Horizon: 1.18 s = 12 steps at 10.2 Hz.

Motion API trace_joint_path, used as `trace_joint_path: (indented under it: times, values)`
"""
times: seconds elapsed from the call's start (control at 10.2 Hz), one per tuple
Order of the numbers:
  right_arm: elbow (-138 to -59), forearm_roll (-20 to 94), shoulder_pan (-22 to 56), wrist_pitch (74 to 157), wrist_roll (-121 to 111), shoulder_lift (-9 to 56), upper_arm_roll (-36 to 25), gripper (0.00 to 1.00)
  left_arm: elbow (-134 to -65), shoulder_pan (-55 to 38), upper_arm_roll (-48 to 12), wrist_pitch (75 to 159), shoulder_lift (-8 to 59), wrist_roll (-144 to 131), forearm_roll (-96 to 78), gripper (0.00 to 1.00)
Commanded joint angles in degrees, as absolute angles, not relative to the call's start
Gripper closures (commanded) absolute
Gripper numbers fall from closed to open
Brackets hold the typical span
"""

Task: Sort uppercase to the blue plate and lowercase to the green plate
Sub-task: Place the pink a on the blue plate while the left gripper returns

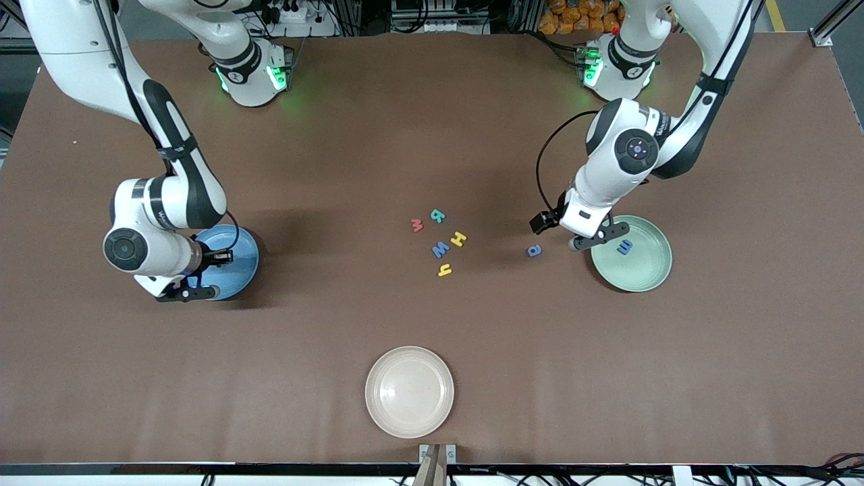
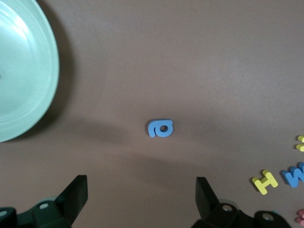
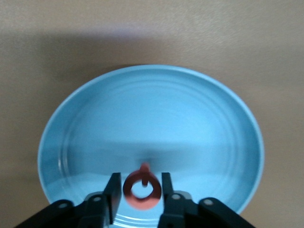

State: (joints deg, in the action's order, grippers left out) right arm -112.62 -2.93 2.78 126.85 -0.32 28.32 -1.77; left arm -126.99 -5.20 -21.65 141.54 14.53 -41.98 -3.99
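Observation:
My right gripper (image 1: pixel 210 275) is opening to release the red Q (image 3: pixel 142 189) low over the blue plate (image 1: pixel 244 260), which fills the right wrist view (image 3: pixel 156 99). My left gripper (image 1: pixel 599 236) is open and empty (image 2: pixel 141 183) over the green plate's (image 1: pixel 641 273) edge nearest the table's middle. A blue rounded small letter (image 1: pixel 534 250) lies on the table beside that plate (image 2: pixel 160 128). Another blue letter (image 1: pixel 624 247) lies in the green plate. Teal R (image 1: pixel 438 215), red m (image 1: pixel 417 225), yellow H (image 1: pixel 459 238), blue W (image 1: pixel 441 249) and yellow h (image 1: pixel 445 271) lie clustered mid-table.
A cream plate (image 1: pixel 410 391) sits near the table's front edge, nearer the camera than the letter cluster. The green plate's rim (image 2: pixel 28 71), the yellow H (image 2: pixel 264 182) and the blue W (image 2: pixel 294 175) show in the left wrist view.

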Motion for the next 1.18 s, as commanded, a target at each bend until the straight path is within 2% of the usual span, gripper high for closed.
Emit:
trace_joint_path:
  times: [0.0, 0.2, 0.39, 0.49, 0.88, 1.08]
  values:
    - [-112.8, -1.0, 2.6, 126.3, -1.1, 26.3, -2.1, 0.0, -127.0, -7.5, -20.8, 144.9, 17.4, -42.5, -4.7, 0.0]
    - [-109.7, -1.0, 2.6, 121.3, -1.1, 21.9, -2.5, 0.0, -126.7, -11.0, -17.4, 146.9, 19.8, -42.3, -4.4, 0.0]
    - [-108.1, -1.0, 3.2, 119.5, -1.0, 16.1, -2.7, 0.0, -126.6, -16.9, -11.7, 148.0, 21.6, -41.8, -2.2, 0.0]
    - [-107.8, -1.0, 3.4, 118.1, -1.1, 14.2, -2.7, 0.0, -126.6, -18.1, -10.7, 149.0, 22.4, -41.5, -2.1, 0.0]
    - [-101.5, -0.9, 4.9, 111.9, -1.1, 11.4, -2.7, 0.0, -126.4, -19.8, -9.3, 149.2, 23.5, -39.0, -1.9, 0.0]
    - [-100.9, -0.9, 5.5, 111.5, -1.1, 10.5, -2.7, 0.0, -125.8, -24.3, -4.2, 149.2, 24.2, -38.2, -1.9, 0.0]
